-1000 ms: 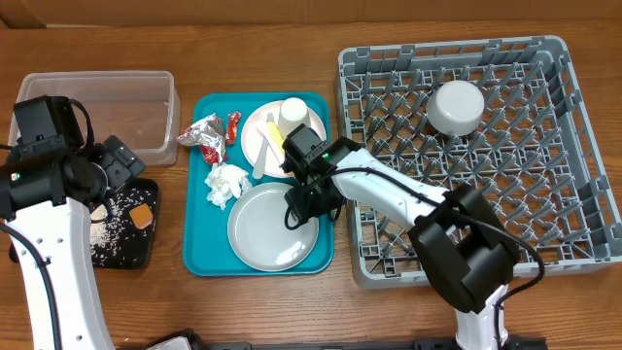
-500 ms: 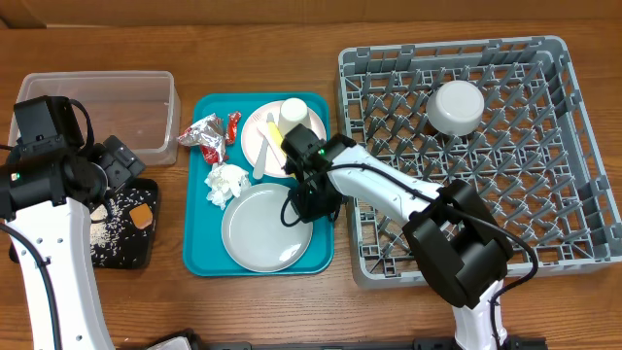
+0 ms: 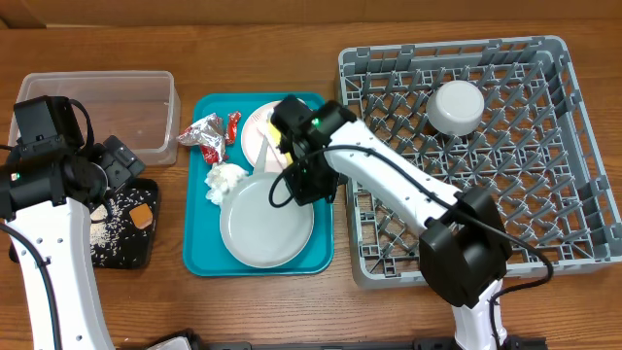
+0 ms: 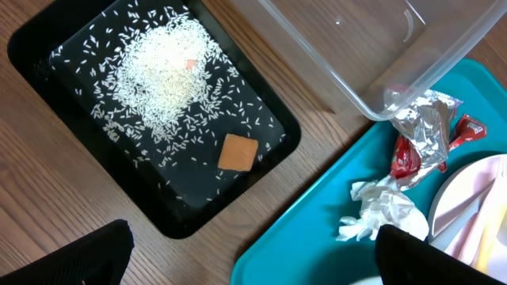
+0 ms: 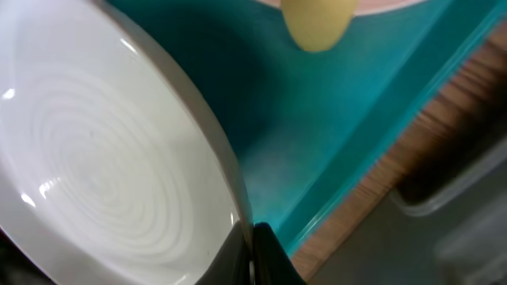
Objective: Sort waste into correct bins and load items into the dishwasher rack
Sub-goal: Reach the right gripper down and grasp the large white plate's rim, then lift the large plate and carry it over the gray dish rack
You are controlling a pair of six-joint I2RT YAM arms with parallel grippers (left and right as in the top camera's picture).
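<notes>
1. Wooden table (image 3: pixel 292 301) is carrying everything. Dishwasher rack (image 3: pixel 452 47) is filling the right side, teal tray (image 3: pixel 204 243) is sitting mid-table, and clear tub (image 3: pixel 126 107) and black tray (image 4: pixel 182 202) are lying on the left.
2. Edges: the rack's left wall is running just beside the teal tray's right wall, with only a thin strip of wood showing between them. A wider strip is showing between the teal tray and the black tray.
3. Light grey plate (image 3: pixel 258 228) is hanging above the near half of the teal tray. Its far-left rim is showing just beside the crumpled napkin (image 3: pixel 225 183), and bare tray floor is showing to its right.
4. Right gripper (image 5: pixel 252 252) is pinching closed on the plate's far-right rim. Yellow spoon (image 5: pixel 317 24) and pink plate (image 3: pixel 253 126) are lying just beyond it.
5. Left gripper (image 4: pixel 249 237) is hanging wide open, holding nothing, over the far edge of the black tray.
6. Rice (image 4: pixel 162 75) and orange cube (image 4: pixel 237 152) are sitting in the black tray. Foil wrappers (image 4: pixel 424 134) are lying at the teal tray's far-left corner, just beside the tub.
7. Bowl (image 3: pixel 457 107) is sitting upside down in the rack's far part, well apart from both grippers.
</notes>
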